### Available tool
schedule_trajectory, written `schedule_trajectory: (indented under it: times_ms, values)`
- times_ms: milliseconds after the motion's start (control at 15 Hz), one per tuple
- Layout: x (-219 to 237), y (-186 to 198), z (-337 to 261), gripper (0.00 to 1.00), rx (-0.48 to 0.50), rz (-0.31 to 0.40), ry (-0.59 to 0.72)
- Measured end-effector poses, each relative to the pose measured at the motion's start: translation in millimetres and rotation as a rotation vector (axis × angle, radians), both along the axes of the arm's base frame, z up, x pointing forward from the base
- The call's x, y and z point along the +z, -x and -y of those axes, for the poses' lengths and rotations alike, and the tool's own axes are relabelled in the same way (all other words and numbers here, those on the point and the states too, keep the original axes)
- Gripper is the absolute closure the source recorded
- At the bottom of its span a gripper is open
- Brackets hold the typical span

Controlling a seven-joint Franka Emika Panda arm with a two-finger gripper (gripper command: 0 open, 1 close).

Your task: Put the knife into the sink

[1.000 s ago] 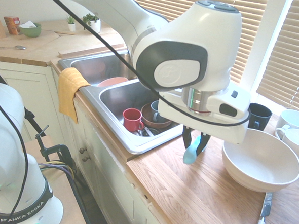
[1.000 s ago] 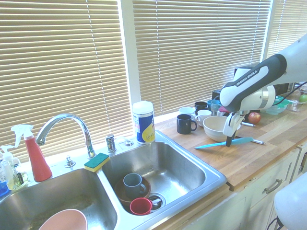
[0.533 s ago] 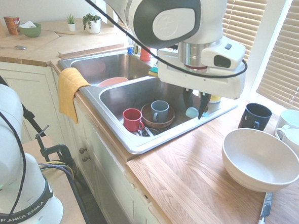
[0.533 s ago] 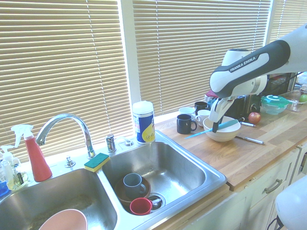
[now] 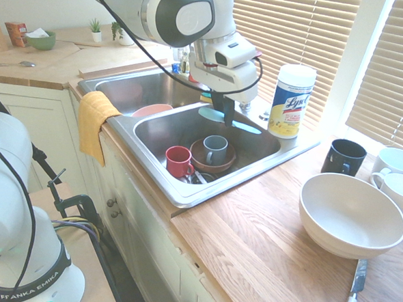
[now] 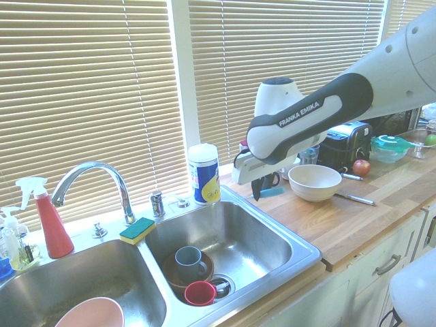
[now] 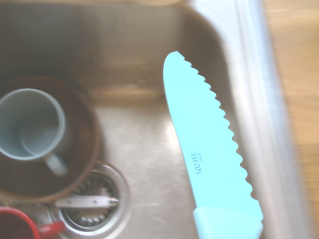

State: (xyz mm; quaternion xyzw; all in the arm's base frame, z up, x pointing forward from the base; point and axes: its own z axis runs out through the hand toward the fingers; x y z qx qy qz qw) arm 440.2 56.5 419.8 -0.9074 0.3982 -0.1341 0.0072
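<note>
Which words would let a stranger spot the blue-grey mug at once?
Find the steel sink by the window blinds. In its basin holding mugs, look for a brown bowl. The blue-grey mug sits inside that bowl, while the red mug stands beside it.

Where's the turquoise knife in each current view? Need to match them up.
First exterior: knife in the tool, above the right-hand basin.
Second exterior: under the tool, right of the wipes canister.
Wrist: right of centre, serrated.
Shared landmark: blue-grey mug in the brown bowl.
</note>
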Motion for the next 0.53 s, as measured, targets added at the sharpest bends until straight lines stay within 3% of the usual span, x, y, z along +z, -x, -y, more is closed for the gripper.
schedule_trajectory:
  times_ms: [533]
  values:
    - [-142,-43,-85,1.00,-0.072,-0.042,-0.030]
